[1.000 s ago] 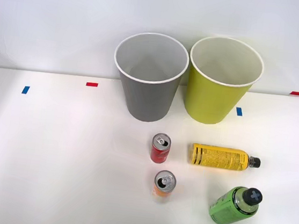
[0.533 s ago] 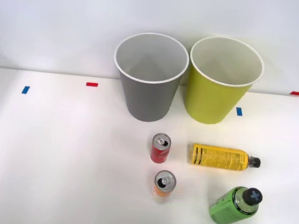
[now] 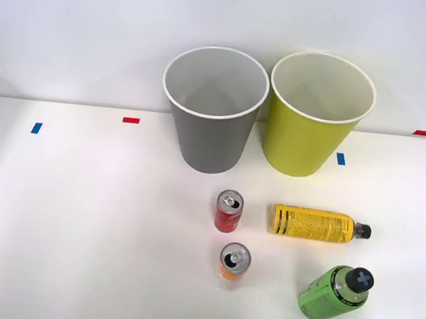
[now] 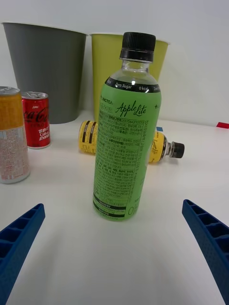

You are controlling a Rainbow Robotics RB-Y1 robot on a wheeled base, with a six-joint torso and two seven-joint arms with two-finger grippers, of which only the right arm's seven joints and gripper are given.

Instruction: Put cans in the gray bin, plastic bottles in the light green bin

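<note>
Fingers (image 4: 21, 238) stood wide open w/ green bottle (image 4: 127, 138) upright between; robot should've centred, closed mid-body, avoiding tipping.

We see a gray bin (image 3: 211, 121), a yellow-green bin (image 3: 309, 128), red (image 3: 228, 212) and orange cans (image 3: 233, 263), a bright green black-capped bottle (image 4: 127, 138), blue ribbed fingers (image 4: 19, 236).

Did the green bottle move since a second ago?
No. The green bottle stands in the same spot, just as far from the lying yellow bottle and the orange can as before.
</note>
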